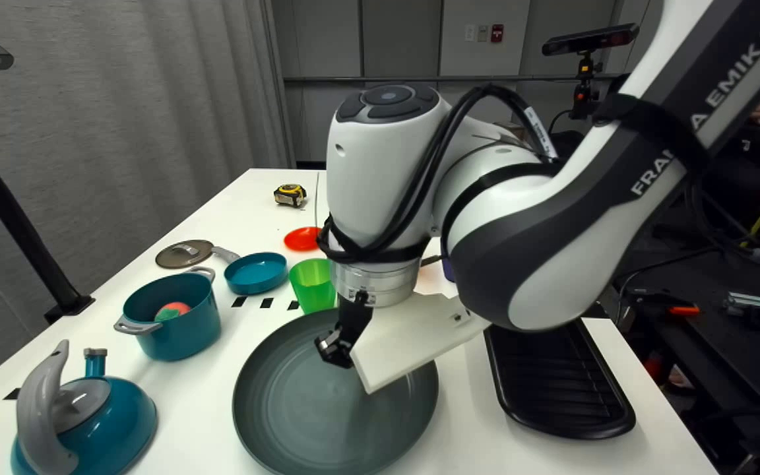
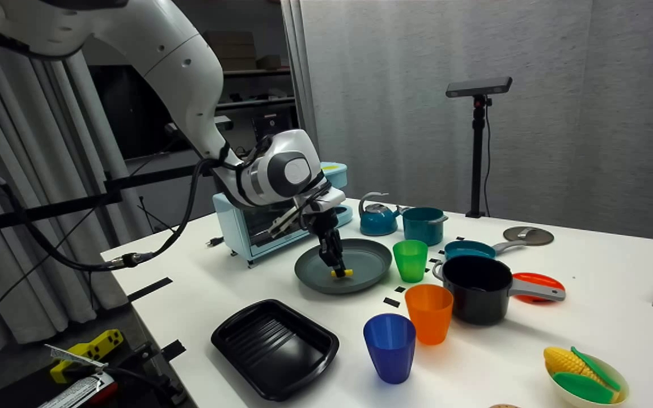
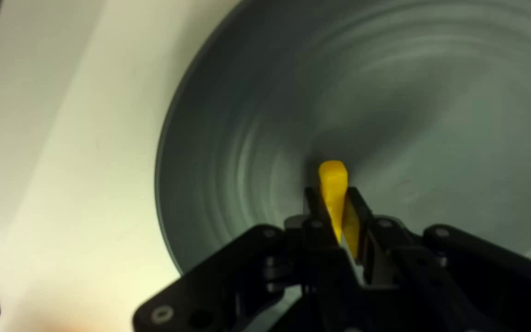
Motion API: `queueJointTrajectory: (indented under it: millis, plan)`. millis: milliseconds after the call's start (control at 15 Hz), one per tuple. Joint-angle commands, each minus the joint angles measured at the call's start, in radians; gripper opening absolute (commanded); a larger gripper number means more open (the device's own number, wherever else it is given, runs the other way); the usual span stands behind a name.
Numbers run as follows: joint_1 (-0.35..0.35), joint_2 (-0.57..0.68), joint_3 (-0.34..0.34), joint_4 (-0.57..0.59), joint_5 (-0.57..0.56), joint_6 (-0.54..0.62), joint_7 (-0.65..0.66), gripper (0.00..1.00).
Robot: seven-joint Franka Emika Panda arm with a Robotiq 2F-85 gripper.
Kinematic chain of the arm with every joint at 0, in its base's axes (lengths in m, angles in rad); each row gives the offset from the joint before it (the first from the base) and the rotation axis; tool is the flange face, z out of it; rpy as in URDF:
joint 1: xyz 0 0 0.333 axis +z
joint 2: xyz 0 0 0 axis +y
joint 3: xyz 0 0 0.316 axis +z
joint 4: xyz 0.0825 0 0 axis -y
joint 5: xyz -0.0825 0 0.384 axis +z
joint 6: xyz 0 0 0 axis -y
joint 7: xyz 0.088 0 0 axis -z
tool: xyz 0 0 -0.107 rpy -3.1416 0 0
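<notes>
1. Wrist view has the claw point(image 3: 334, 198) pinching a yellow piece point(image 3: 333, 179), squeezed from both sides with one end poking out past the tips.
2. That yellow piece is inside the rim of the big grey plate point(image 2: 372, 260). Honestly can't tell if it's touching the bottom.
3. Green cup point(image 2: 411, 260) is just beside the grey plate in both exterior views. Light blue oven point(image 2: 233, 232) stands near the grey plate too, seen in an exterior view.
4. Black tray point(image 2: 281, 362) is also near, and it shows up in both exterior views.
5. Then there's a little bunch: blue cup point(image 2: 393, 348), orange cup point(image 2: 429, 314), black pot point(image 2: 476, 303), with the orange one between the other two. No clue whether they touch.
6. Teal pot point(image 1: 185, 340) has a red and green thing point(image 1: 173, 311) in it, with the kettle point(image 1: 109, 429) near. Teal pan point(image 1: 256, 272) and a lid point(image 1: 185, 254) lie past the pot.
7. Farther out: red plate point(image 1: 302, 239), tape measure point(image 1: 289, 195), and corn point(image 2: 570, 362) in a bowl point(image 2: 615, 371).
8. It's all on a white worktop point(image 2: 474, 368), grey curtain point(image 2: 417, 85) behind.
</notes>
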Motion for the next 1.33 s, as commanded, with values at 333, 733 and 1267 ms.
queueJointTrajectory:
  millis: [333,733,1267]
  plan:
    - [-0.031,-0.009,-0.035,0.149,-0.042,-0.118,0.005,0.04]
    - [-0.084,0.012,-0.026,0.251,-0.044,-0.184,0.001,0.04]
    - [-0.146,0.045,-0.025,0.328,-0.046,-0.224,-0.003,0.04]
